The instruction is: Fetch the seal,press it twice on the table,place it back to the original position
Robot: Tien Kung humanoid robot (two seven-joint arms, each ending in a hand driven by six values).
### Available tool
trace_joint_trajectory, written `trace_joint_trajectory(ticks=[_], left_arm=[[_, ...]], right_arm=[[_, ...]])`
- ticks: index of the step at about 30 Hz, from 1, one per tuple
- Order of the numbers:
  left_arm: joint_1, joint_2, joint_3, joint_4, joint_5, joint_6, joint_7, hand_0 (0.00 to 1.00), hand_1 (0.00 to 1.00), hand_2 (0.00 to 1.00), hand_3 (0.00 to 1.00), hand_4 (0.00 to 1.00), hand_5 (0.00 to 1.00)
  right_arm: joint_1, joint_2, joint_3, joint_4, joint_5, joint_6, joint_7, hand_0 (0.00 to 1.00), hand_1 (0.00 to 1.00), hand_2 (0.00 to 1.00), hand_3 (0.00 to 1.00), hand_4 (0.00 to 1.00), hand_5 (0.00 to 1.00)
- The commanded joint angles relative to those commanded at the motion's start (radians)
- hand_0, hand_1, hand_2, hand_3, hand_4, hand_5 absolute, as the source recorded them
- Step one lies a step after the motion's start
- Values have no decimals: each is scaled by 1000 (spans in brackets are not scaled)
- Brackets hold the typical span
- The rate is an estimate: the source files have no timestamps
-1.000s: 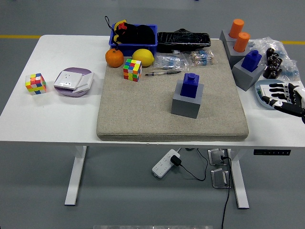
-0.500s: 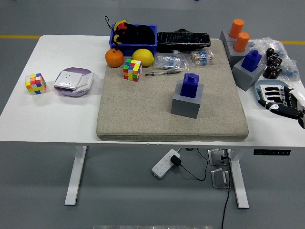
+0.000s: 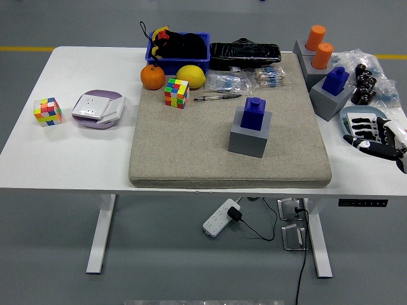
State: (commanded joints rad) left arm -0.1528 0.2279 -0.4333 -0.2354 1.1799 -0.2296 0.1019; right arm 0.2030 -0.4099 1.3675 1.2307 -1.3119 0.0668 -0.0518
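Blue seal (image 3: 254, 114) on grey block mid-mat, well apart from right hand (image 3: 376, 139), fingers spread, holding nothing.

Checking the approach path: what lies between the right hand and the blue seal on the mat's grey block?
In the head view, only bare mat and white table separate the right hand from the blue seal.

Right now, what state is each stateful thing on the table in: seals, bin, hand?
Blue seal: upright in its grey holder on the mat, untouched.
Second blue seal: seated in its grey holder at the right.
Orange seals: both standing in their holder.
Blue bin: filled with dark items.
Right hand: at the table's right edge, fingers extended, holding nothing.
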Motion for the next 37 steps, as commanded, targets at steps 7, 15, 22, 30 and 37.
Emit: trace_joint_trajectory(ticks=[7, 15, 22, 30, 37], left_arm=[[2, 2, 3, -1, 1, 0, -1, 820, 786, 748, 811, 680, 345], [2, 1, 6, 0, 0, 0, 1, 821, 786, 748, 810, 680, 345], [3, 1, -2, 0, 3, -1, -1, 819, 786, 748, 810, 680, 345], [3, -1, -1, 0, 0, -3, 3, 821, 786, 749, 810, 680, 345], [3, -2, -7, 1, 1, -3, 4, 820, 786, 748, 811, 681, 345]], right_arm=[[-2, 0, -3, -1, -1, 1, -2, 862, 722, 726, 718, 867, 309], [0, -2, -6, 1, -3, 3, -4, 862, 721, 726, 716, 865, 309], [-3, -2, -7, 1, 46, 3, -2, 862, 721, 726, 716, 864, 311], [-1, -5, -7, 1, 40, 4, -7, 862, 721, 726, 716, 863, 311], [-1, -5, -4, 4, 41, 5, -9, 861, 720, 725, 716, 863, 311]])
